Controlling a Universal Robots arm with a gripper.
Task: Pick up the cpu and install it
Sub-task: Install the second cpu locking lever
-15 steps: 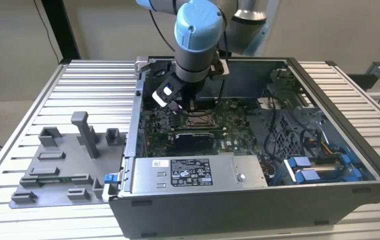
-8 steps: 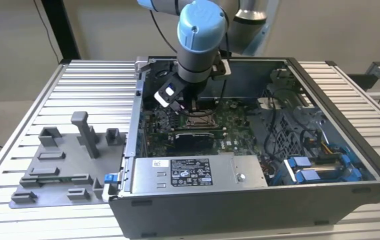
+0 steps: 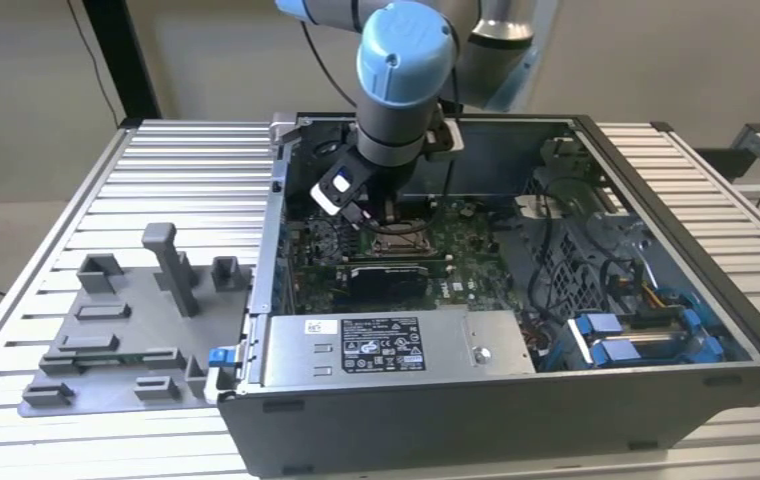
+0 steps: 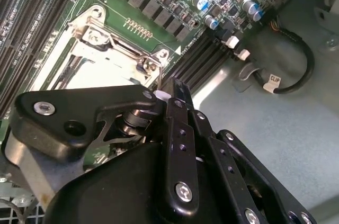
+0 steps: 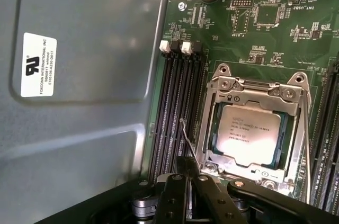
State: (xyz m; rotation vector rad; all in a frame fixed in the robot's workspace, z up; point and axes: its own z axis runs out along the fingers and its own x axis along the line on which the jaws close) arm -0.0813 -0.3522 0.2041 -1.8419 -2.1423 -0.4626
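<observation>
Exterior view: the arm (image 3: 404, 80) is lowered into the open computer case (image 3: 700, 330) standing on the slatted tabletop (image 3: 153, 170).

Second wrist view: the end effector (image 4: 164, 94) is positioned at the socket's wire lever (image 4: 160, 75); its state cannot be told.

First wrist view: the cpu (image 5: 248, 134) is seated in the socket frame (image 5: 254, 89) on the motherboard (image 5: 265, 17).

- cpu (image 5: 248, 134): edges tucked under socket frame (image 5: 254, 89) in the first wrist view
- gripper (image 4: 168, 108): fingertips masked by own black linkage in second wrist view
- exterior view: arm (image 3: 404, 80) cut off by upper edge, socket visible just below gripper
</observation>
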